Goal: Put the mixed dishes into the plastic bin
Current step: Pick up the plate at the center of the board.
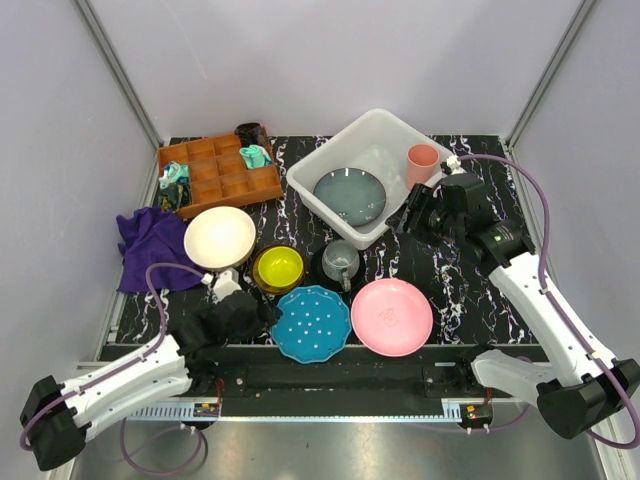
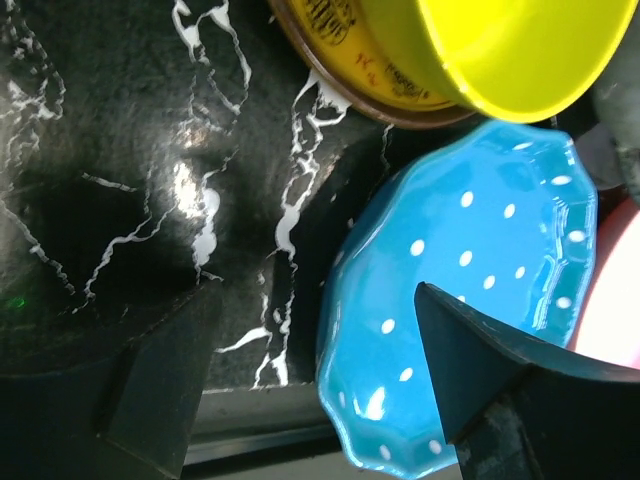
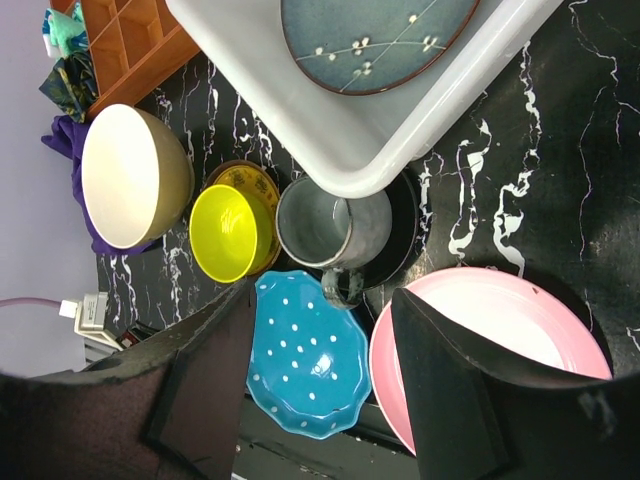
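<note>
Inside the plastic bin (image 1: 322, 206) sit the grey-blue plate (image 1: 349, 195) and pink cup (image 1: 422, 160).

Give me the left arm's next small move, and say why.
Probably lower the left gripper a little, so that the rim of the blue dotted plate sits between its fingers. The jaws stand open and straddle that rim, one finger over the plate and the other over the bare table. Nothing is gripped, and this plate lies outside the plastic bin.
</note>
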`<state>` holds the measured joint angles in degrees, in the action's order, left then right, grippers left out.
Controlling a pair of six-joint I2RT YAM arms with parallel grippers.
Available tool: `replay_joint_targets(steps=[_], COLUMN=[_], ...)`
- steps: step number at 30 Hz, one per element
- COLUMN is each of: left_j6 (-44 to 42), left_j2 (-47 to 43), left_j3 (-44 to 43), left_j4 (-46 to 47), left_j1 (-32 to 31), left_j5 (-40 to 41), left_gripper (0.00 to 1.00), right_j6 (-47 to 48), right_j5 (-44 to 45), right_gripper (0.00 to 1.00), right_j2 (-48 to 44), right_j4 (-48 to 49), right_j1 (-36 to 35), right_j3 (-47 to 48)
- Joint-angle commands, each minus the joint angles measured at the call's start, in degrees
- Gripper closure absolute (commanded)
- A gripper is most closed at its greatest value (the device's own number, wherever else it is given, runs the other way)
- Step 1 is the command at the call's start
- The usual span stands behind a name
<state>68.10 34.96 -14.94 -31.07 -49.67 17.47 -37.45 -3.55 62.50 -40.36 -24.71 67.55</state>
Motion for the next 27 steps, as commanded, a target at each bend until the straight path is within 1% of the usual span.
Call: replay_joint_targets(steps=[1, 7, 15, 27], left_j6=[1.16, 0.90, 0.28, 0.55], left_j2=[0.46, 1.51, 4.59, 3.63], left_j3=[1.75, 3.60, 4.30, 6.94], left_j4=[3.91, 8.56, 11.47, 12.96], left_j1=[-0.43, -0.52, -1.30, -2.10], left_j5=[1.95, 0.90, -0.42, -1.39], left_gripper=[0.16, 0.20, 0.27, 0.48], right_j6=[-0.60, -0.60, -1.04, -1.05], right_j5=[-1.19, -1.37, -1.55, -1.99], right_gripper=[0.34, 0.34, 0.34, 0.33], right_j2=[-1.15, -1.06, -0.98, -0.98], right_j4=[0.63, 0.63, 0.81, 1.07], right_j1=[-0.25, -0.25, -0.25, -0.25], right_j3=[0.13, 0.04, -0.58, -1.37])
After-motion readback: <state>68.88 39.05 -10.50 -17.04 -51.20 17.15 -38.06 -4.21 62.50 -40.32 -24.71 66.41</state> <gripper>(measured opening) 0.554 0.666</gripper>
